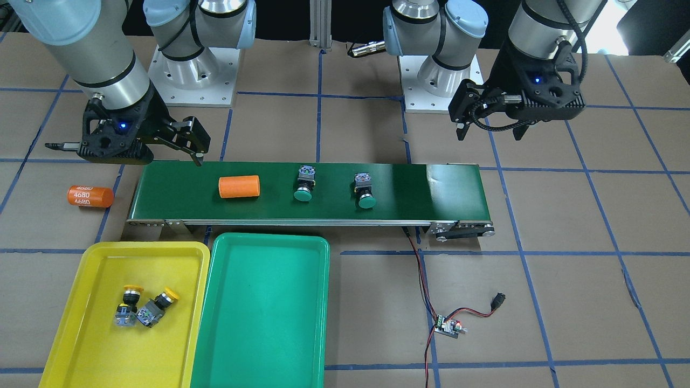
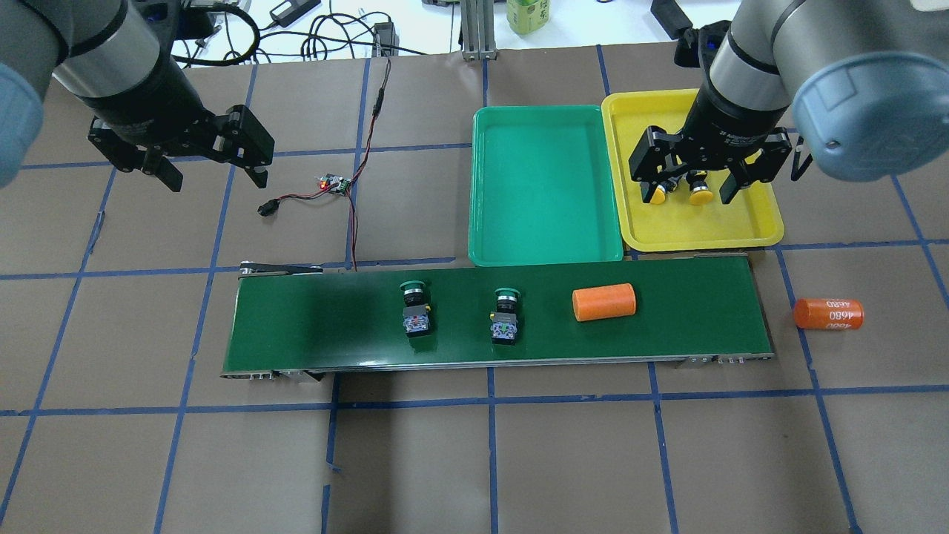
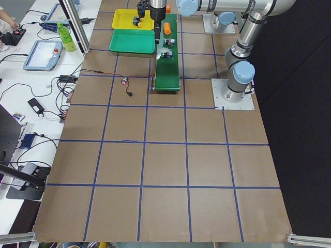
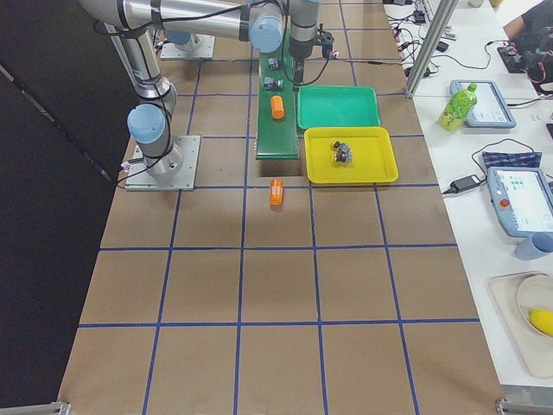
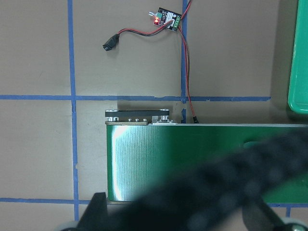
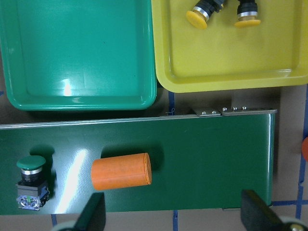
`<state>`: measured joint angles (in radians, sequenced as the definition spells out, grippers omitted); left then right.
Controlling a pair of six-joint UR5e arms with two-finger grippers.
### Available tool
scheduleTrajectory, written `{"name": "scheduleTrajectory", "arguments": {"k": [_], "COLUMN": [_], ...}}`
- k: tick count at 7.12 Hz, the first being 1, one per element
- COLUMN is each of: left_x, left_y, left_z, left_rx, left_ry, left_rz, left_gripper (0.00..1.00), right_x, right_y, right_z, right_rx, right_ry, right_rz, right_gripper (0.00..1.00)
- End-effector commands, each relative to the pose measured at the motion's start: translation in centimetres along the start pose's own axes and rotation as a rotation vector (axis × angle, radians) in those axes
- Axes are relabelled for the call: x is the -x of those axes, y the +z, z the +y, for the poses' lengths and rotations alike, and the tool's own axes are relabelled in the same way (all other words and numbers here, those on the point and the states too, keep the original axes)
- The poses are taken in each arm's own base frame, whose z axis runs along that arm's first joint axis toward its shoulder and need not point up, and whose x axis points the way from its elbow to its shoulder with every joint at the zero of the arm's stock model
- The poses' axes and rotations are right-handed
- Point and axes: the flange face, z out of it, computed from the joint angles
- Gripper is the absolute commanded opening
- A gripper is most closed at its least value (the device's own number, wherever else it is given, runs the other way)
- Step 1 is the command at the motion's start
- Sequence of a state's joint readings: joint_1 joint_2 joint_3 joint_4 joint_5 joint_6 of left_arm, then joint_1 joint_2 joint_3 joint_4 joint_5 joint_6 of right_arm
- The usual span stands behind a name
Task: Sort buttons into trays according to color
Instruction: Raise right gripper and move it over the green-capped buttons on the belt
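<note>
Because two green buttons sit on the belt and the green tray holds nothing, the risks all lie in the picks you have yet to make. Reading the overhead view from its left: the left gripper [image 2: 213,172] hangs empty with its jaws spread wide, above the tabletop [image 2: 111,334] and close to the controller board [image 2: 334,184] and its wires. If you sweep it low toward the belt, I judge it could snag that cable.

On the conveyor belt [image 2: 334,326], the left green button [image 2: 415,308] and the right green button [image 2: 506,315] appear to lie on their sides, caps toward the trays. The round caps may roll or twist out of a pinch, so close on the squarer bodies. Green on green also makes them easy to misjudge.

Just beyond them lies the orange cylinder [image 2: 604,302], the nearest thing to your right arm. Grab it by mistake and it ends up mis-sorted.

The green tray [image 2: 545,185] and yellow tray [image 2: 697,230] sit side by side, so a release near their shared edge could drop a button on the wrong side. The two yellow buttons [image 1: 129,304] [image 1: 159,306] already rest in the yellow tray.

The right gripper [image 2: 683,187] is likewise spread and empty. A second orange cylinder [image 2: 828,314] lies on the tabletop past the belt's end; leave it.
</note>
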<state>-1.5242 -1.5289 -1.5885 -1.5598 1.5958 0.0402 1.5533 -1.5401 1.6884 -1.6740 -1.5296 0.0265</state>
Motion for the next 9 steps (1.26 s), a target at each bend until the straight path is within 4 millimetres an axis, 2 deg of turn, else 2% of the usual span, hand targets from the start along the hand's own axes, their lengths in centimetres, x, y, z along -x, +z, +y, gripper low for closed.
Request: {"name": "scheduleTrajectory", "arguments": {"k": [1,5,6,7,8,9], "left_x": [-0.5,-1.1,-1.0,-1.0,-1.0,-1.0], "left_y": [0.5,1.5,2.2,2.4,2.1,2.0], "left_z": [0.1,0.6,0.7,1.6,1.2,1.0], "left_rx": [0.013,0.031,0.043,0.046,0.011,-0.018], "left_ry": [0.013,0.088,0.084,0.104,0.102,0.091], "left_rz": [0.000,0.015,0.015,0.014,0.011,0.012], "left_gripper": [1.00,1.00,1.00,1.00,1.00,1.00], "right_x": [0.1,1.0,1.4,3.4,6.3,8.9], "right_y": [1.0,1.9,3.6,4.8,5.7,7.8], "right_z": [1.1,1.0,0.4,-0.4,-0.7,-0.2], "right_rx": [0.015,0.006,0.032,0.002,-0.044,-0.009], "right_ry": [0.001,-0.008,-0.012,-0.042,-0.049,-0.069], "right_rz": [-0.001,-0.013,-0.013,-0.006,-0.001,0.006], "right_gripper": [1.00,1.00,1.00,1.00,1.00,1.00]}}
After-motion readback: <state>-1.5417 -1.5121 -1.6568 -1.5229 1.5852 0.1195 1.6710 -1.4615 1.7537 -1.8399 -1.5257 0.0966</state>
